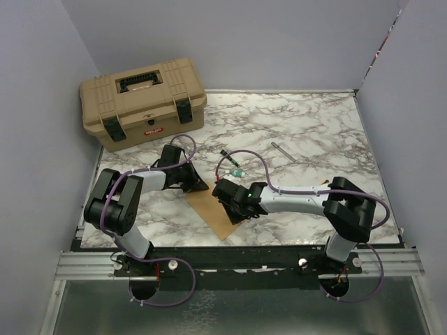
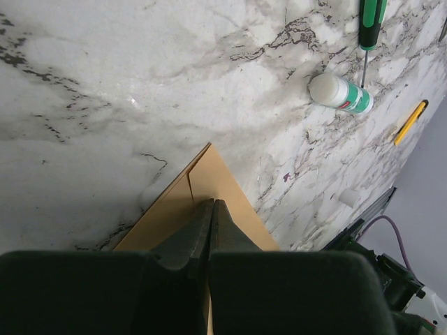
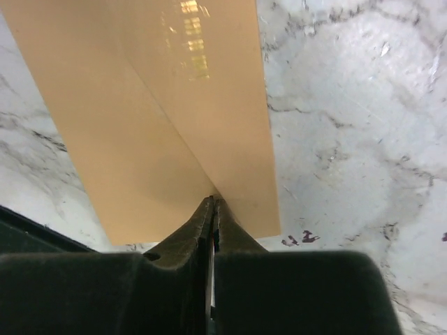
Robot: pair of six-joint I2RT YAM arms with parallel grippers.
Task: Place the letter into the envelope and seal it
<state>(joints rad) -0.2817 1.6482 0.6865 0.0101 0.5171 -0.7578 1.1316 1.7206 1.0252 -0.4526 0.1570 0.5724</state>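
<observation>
The brown envelope (image 1: 209, 208) lies flat on the marble table near the front edge, between my two arms. My left gripper (image 1: 195, 185) is shut, its tips (image 2: 211, 202) pressed down on the envelope (image 2: 218, 178) near its far corner, by a seam. My right gripper (image 1: 232, 211) is shut at the envelope's right side. In the right wrist view the flap (image 3: 223, 105) runs up to that gripper (image 3: 212, 200), and its point looks pinched between the jaws. The rest of the envelope (image 3: 98, 125) stretches away to the left. The letter is not in view.
A tan toolbox (image 1: 143, 101) stands at the back left. A white bottle with a green label (image 2: 342, 94) and a green screwdriver (image 2: 371, 17) lie just beyond the envelope. A yellow tool (image 2: 410, 121) and a metal rod (image 1: 283, 150) lie to the right. Walls enclose the table.
</observation>
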